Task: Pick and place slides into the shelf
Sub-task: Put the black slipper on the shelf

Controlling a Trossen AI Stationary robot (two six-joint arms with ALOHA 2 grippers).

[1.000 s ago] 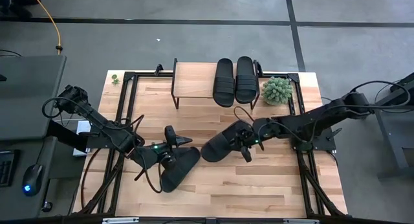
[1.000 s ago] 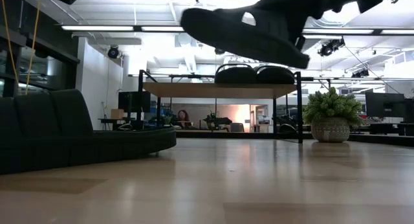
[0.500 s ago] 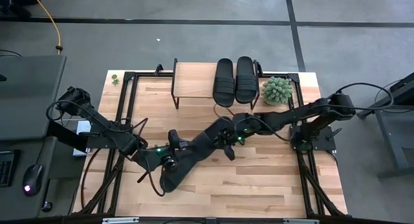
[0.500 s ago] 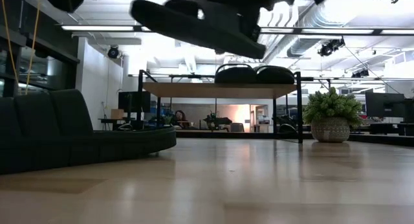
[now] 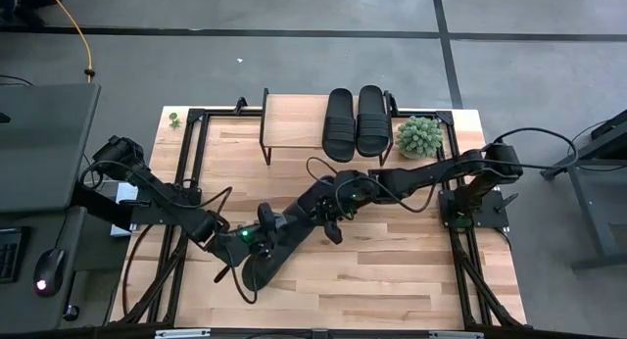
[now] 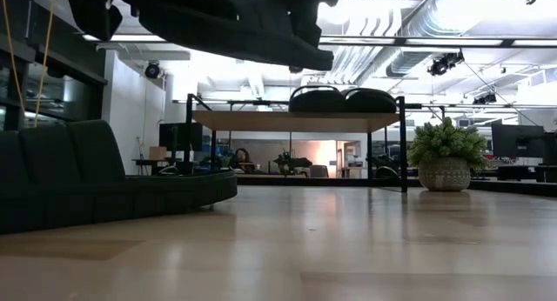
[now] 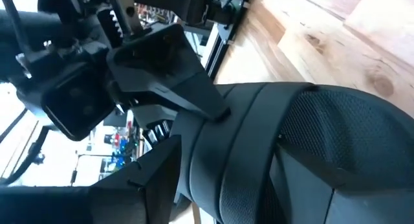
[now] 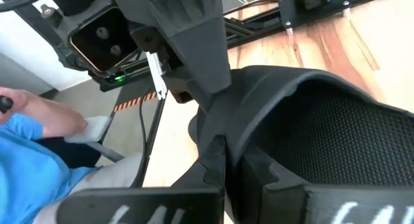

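the lifted slide [image 5: 294,219] is pinched by the right gripper [image 5: 328,210], jaws shut tight on the edge of its ribbed strap. that looks like the only thin part fingers this narrow can bite. held that way, the sole hangs out long and low from the grip, clear of the table [image 5: 411,270], as the level view from the table edge shows.

the left gripper [image 5: 260,231] sits just beside it with its jaws spread wide and nothing clamped between them. i can't tell whether a finger touches the hanging sole. it stands right over the second loose slide [image 5: 257,268], which lies flat on the wood near the front, so i'd guess that one is its own pick.

the right arm stretches across the middle to get here, so the two grippers crowd one spot and the hanging sole could brush the left wrist.

farther back, the shelf [image 5: 294,119] carries a pair of slides [image 5: 355,121] side by side at its right end. its left half is bare, presumably where these two belong. a potted plant [image 5: 419,136] stands just off the shelf's right end. a person's blue sleeve [image 8: 32,153] shows beyond the table.
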